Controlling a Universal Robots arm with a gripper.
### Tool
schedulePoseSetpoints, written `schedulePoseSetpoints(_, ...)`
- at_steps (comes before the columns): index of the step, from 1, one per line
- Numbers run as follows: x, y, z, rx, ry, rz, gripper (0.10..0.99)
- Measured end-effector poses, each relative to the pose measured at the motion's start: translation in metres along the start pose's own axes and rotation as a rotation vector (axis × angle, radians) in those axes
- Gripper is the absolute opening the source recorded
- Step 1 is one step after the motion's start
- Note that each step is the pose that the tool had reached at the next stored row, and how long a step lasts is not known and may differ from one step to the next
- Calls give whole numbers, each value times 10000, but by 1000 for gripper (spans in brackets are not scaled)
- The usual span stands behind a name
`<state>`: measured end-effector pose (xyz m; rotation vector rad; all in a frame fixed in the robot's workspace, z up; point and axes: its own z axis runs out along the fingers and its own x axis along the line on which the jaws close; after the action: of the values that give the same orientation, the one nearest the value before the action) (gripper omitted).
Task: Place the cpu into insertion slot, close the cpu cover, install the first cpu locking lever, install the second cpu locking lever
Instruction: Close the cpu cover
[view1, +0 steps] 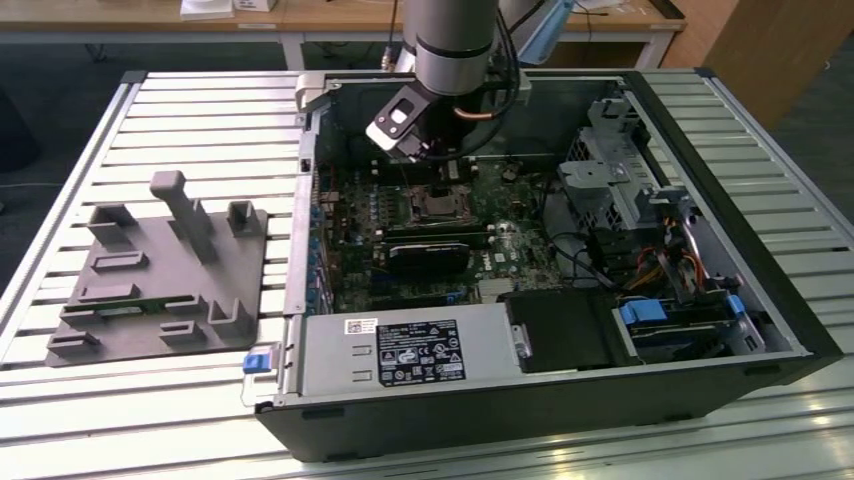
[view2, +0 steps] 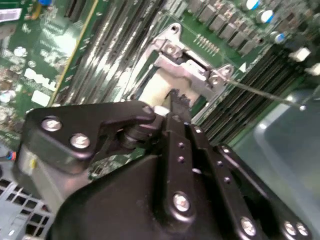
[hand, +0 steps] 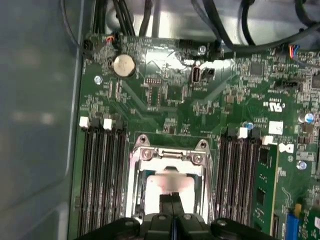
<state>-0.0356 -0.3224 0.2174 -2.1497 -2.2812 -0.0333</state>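
Cpu (hand: 167, 181) lies flat in the insertion slot (view1: 437, 207) with the silvery cpu cover (hand: 170, 156) framing it, and the gripper (hand: 170, 198), fingers pressed together on nothing, hangs just over it, likely set for pushing rather than grasping.

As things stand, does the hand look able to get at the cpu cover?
Likely yes. The hand is close over the cpu cover, with nothing between them in both wrist views; the memory slots stand off to its sides.
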Motion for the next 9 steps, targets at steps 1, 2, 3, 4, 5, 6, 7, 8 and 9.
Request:
schedulePoseSetpoints(1,0,-9,4,-1,2,0,106)
schedulePoseSetpoints(2,1,-26,9,-1,2,0,106)
schedulePoseSetpoints(3,2,-44,14,0,1,0,106)
schedulePoseSetpoints(4,3,-61,19,-1,2,0,106)
schedulePoseSetpoints(5,4,-77,25,-1,2,1,106)
schedulePoseSetpoints(6,5,-92,31,0,2,0,106)
schedulePoseSetpoints(7,6,-108,37,0,2,0,106)
schedulePoseSetpoints(8,6,-121,42,0,2,0,106)
schedulePoseSetpoints(9,7,-128,49,-1,3,0,106)
